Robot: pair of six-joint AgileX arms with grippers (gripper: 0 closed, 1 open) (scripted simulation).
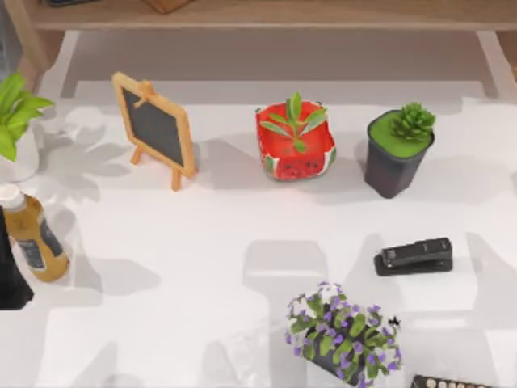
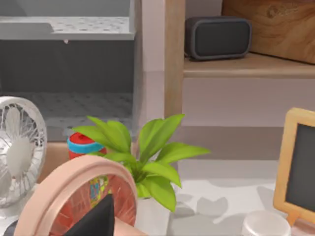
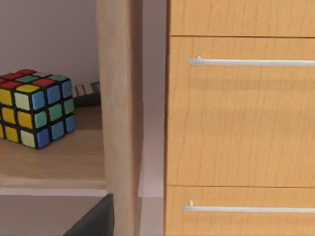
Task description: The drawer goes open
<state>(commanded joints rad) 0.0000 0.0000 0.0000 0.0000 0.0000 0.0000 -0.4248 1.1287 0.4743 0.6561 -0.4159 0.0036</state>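
Drawer (image 3: 241, 110) front shut, handle (image 3: 251, 62) apparently facing the right gripper (image 3: 96, 221).

A matte black, angular left arm (image 1: 12, 271) edge, smooth and unmarked.

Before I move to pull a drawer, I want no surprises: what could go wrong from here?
1. Two drawer fronts face the right wrist camera, an upper handle and a lower handle; the wrong one could get gripped.
2. Both handles are thin bars, so fingers could slip.
3. The wooden post stands close beside the drawers; a sideways drift could hit it.
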